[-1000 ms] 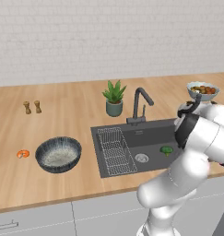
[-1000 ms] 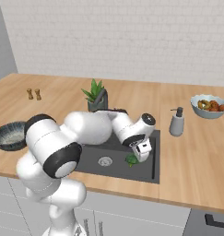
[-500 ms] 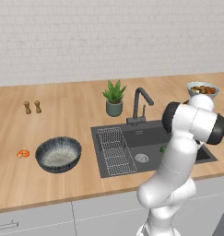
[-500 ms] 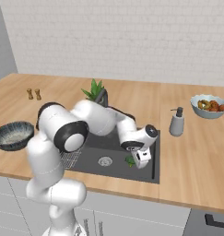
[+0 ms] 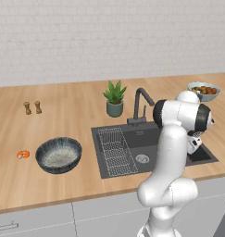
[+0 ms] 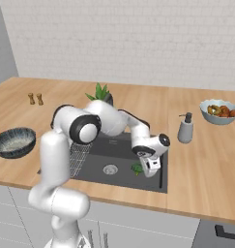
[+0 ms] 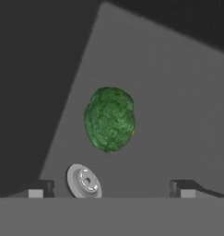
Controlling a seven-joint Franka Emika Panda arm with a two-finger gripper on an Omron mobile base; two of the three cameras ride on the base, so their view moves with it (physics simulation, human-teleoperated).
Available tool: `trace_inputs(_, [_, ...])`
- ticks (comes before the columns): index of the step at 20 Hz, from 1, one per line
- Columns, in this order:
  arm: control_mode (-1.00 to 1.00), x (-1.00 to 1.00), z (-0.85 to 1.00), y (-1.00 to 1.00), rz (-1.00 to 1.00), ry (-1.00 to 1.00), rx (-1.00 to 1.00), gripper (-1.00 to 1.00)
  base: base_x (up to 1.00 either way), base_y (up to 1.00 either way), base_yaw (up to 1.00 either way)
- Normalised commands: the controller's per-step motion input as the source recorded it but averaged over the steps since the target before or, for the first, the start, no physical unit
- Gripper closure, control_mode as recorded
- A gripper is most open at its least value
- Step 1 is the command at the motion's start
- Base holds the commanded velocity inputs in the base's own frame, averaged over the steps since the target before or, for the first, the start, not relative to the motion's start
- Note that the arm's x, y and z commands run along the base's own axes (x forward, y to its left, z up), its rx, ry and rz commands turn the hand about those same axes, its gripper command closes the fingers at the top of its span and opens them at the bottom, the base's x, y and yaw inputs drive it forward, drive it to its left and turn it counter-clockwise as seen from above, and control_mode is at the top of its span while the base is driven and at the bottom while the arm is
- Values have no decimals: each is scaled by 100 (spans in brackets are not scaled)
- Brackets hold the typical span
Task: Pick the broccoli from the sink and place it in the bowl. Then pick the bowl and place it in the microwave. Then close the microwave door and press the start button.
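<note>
The broccoli (image 7: 109,119) lies on the floor of the dark grey sink (image 5: 132,134), toward its right end, and shows as a green patch (image 6: 137,168) beside my hand. My gripper (image 7: 111,189) hangs open to the right of it, a dark fingertip (image 7: 37,189) on either side with nothing between them. The hand (image 6: 150,165) reaches down into the basin. The wide dark speckled bowl (image 5: 58,155) stands on the wooden counter left of the sink, also seen from the other side (image 6: 13,142).
A wire rack (image 5: 115,150) fills the sink's left part, with the round drain (image 7: 84,180) close to the broccoli. The faucet (image 5: 140,104) and a potted plant (image 5: 115,98) stand behind. A soap dispenser (image 6: 185,129) and a food bowl (image 6: 219,111) stand to the right.
The arm has swung and folded upward, and the hand has come down into the sink to the right of the broccoli. The jaws have stayed open.
</note>
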Motion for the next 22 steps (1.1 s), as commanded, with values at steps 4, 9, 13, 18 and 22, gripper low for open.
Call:
trace_inputs(4, [-100,39,-48,-1,-1,0,0,-100,0,0,0])
trace_inputs(9, [-100,39,-48,0,-3,1,0,-100,0,0,0])
trace_inputs(13, [-100,20,-36,0,-1,0,0,-100,0,0,0])
trace_inputs(18, [-100,3,-25,3,0,0,0,-100,0,0,0])
trace_inputs(22, [-100,7,-21,16,0,0,0,-100,0,0,0])
